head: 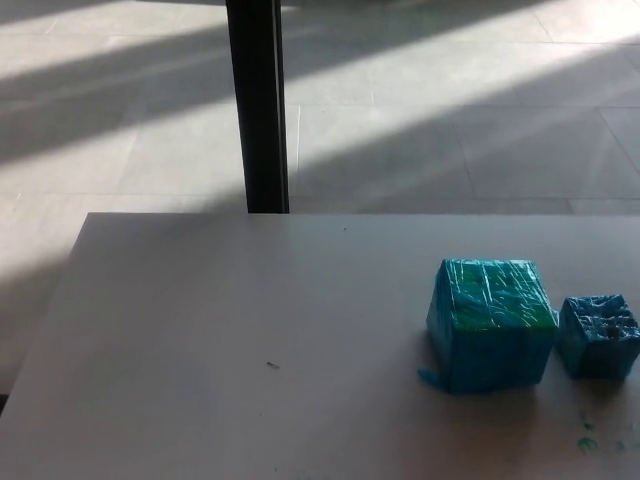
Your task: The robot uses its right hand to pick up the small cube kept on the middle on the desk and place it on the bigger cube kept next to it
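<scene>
A big cube (491, 324) wrapped in blue-green tape stands on the pale desk (250, 340), right of the middle. Just to its right, a narrow gap apart, sits a small blue cube (599, 336) with a rough dark top. Both rest flat on the desk. No hand or arm of mine shows in the head view.
A black post (258, 105) rises behind the desk's far edge, left of centre. Beyond it lies a tiled floor (450, 120) with bands of sunlight. A few green specks (586, 440) mark the desk near the front right. The desk's left edge slants down to the lower left.
</scene>
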Motion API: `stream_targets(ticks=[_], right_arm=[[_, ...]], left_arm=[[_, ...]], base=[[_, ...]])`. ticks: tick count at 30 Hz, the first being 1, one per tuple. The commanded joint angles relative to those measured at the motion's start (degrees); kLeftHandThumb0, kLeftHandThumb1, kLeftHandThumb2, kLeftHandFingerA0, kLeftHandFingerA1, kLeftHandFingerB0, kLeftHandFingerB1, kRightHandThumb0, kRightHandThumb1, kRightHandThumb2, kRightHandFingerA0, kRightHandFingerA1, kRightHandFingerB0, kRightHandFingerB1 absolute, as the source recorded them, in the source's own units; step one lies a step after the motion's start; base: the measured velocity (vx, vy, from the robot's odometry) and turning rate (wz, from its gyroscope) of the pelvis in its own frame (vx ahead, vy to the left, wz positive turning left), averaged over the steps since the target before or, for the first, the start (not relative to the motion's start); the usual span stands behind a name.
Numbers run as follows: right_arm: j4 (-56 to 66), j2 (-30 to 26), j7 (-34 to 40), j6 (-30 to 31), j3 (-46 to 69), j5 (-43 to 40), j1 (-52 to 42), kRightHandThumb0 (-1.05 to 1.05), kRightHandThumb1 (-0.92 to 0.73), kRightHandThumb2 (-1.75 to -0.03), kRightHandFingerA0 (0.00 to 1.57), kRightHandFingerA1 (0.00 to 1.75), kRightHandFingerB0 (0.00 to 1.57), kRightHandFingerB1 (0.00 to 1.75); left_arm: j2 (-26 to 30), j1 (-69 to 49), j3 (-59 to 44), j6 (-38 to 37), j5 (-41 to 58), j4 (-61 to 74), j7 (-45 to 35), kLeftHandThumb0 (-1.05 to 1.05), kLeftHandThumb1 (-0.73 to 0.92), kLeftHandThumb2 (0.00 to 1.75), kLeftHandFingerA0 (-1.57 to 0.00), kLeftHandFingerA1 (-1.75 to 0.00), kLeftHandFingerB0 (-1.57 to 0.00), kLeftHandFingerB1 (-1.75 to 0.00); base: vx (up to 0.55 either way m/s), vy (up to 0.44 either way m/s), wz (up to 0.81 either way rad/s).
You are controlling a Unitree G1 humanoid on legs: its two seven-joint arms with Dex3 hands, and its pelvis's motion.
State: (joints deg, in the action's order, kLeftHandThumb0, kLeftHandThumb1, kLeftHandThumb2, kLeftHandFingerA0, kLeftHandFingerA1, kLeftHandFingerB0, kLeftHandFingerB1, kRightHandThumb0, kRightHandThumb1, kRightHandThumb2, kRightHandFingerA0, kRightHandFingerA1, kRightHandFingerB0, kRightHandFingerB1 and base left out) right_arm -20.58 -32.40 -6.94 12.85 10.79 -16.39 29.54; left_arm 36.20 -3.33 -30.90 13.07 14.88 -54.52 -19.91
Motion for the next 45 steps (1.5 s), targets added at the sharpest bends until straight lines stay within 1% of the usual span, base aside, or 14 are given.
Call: stream_targets(ticks=[1,2,8,10,11,15,16,17,18,21,31,37,38,45], right_arm=[[0.0,-0.5,-4.9,-4.0,-6.0,6.6,1.3,-0.58,-0.48,-0.85,0.44,0.65,0.34,0.5],[-0.9,-0.3,-5.3,-5.0,-6.9,7.1,1.7,-0.54,-0.61,-0.58,0.47,0.63,0.42,0.4],[-4.7,-0.7,-8.8,-5.3,-10.8,9.5,3.1,-0.55,-0.49,-0.83,0.4,0.63,0.34,0.51],[-6.1,-1.3,-9.8,-5.5,-12.8,11.6,4.1,-0.53,-0.63,-0.58,0.36,0.59,0.3,0.34],[-6.6,-1.7,-10.1,-5.6,-13.4,12.5,4.3,-0.57,-0.48,-0.82,0.3,0.61,0.16,0.44],[-11.4,-3.0,-12.6,-6.8,-15.9,15.1,6.8,-0.7,-0.42,-0.82,0.07,0.54,0.0,0.14],[-12.5,-3.7,-12.8,-7.0,-17.2,16.7,7.8,-0.78,-0.48,-0.86,0.01,0.39,0.0,0.11],[-13.2,-4.4,-12.6,-7.2,-18.3,18.3,8.6,-0.8,-0.49,-0.88,0.0,0.26,0.0,0.14],[-13.8,-4.6,-12.1,-7.5,-19.1,19.5,9.1,-0.8,-0.49,-0.88,0.0,0.2,0.0,0.15],[-15.3,-5.3,-11.8,-9.3,-21.0,21.9,10.6,-0.97,-0.56,-0.86,0.0,0.03,0.0,0.0],[-20.4,-4.1,-11.9,-11.3,-25.1,26.9,15.2,-0.82,-0.45,-0.77,0.0,0.0,0.0,0.08],[-24.3,-1.9,-12.8,-11.3,-27.8,29.7,16.9,-0.83,-0.49,-0.81,0.0,0.04,0.0,0.04],[-26.0,-1.6,-13.0,-11.0,-28.3,30.3,17.5,-0.85,-0.51,-0.8,0.0,0.02,0.0,0.0],[-34.2,-1.5,-12.6,-12.6,-32.1,34.5,20.0,-0.81,-0.47,-0.78,0.0,0.08,0.0,0.0]], left_arm=[[1.6,-0.2,0.2,-0.2,0.2,-0.4,-0.7,-0.92,0.92,0.71,-0.39,-0.51,-0.31,-0.38],[1.6,0.2,-0.3,0.3,0.7,-0.8,-0.5,-0.92,0.92,0.69,-0.38,-0.52,-0.32,-0.38],[1.8,1.1,0.0,-0.4,0.4,-2.7,-0.6,-0.92,0.92,0.69,-0.37,-0.5,-0.31,-0.38],[1.9,0.7,0.2,-0.9,0.2,-2.5,-0.9,-0.91,0.92,0.7,-0.36,-0.51,-0.31,-0.38],[1.9,0.8,0.2,-0.8,0.1,-2.7,-0.4,-0.91,0.92,0.69,-0.37,-0.51,-0.32,-0.38],[1.8,0.5,0.8,-1.0,-0.4,-2.3,0.0,-0.93,0.92,0.7,-0.33,-0.49,-0.33,-0.37],[1.7,0.4,0.8,-1.0,-0.3,-1.9,0.2,-0.88,0.74,1.18,-0.35,-0.6,-0.2,-0.46],[1.7,0.3,0.7,-1.1,-0.2,-1.9,0.1,-0.97,0.82,0.79,-0.35,-0.53,-0.3,-0.4],[1.6,0.2,0.8,-1.3,-0.2,-1.8,-0.2,-0.92,0.92,0.7,-0.36,-0.5,-0.32,-0.38],[1.6,-0.2,0.7,-1.3,0.1,-1.5,-0.8,-0.97,0.83,0.79,-0.33,-0.52,-0.28,-0.4],[1.8,-0.1,0.6,0.4,0.7,-0.2,-1.1,-0.93,0.92,0.7,-0.32,-0.49,-0.28,-0.37],[1.2,-0.6,0.6,-0.4,0.5,0.6,-0.8,-1.01,0.82,0.8,-0.33,-0.51,-0.28,-0.39],[1.2,-0.2,0.3,-0.1,0.8,-0.2,-1.1,-0.89,0.72,1.18,-0.34,-0.6,-0.19,-0.46],[1.7,0.4,0.6,-0.4,0.6,-1.7,-1.4,-0.93,0.74,1.19,-0.35,-0.59,-0.26,-0.47]], base=[[0.0,0.0,0.0],[0.0,0.0,0.0],[0.0,0.0,0.0],[0.0,0.0,0.0],[0.0,0.0,0.0],[0.0,0.0,0.0],[0.0,0.0,0.0],[0.0,0.0,0.0],[0.0,0.0,0.0],[0.0,0.0,0.0],[0.0,0.0,0.0],[0.0,0.0,0.0],[0.0,0.0,0.0],[0.0,0.0,0.0]])
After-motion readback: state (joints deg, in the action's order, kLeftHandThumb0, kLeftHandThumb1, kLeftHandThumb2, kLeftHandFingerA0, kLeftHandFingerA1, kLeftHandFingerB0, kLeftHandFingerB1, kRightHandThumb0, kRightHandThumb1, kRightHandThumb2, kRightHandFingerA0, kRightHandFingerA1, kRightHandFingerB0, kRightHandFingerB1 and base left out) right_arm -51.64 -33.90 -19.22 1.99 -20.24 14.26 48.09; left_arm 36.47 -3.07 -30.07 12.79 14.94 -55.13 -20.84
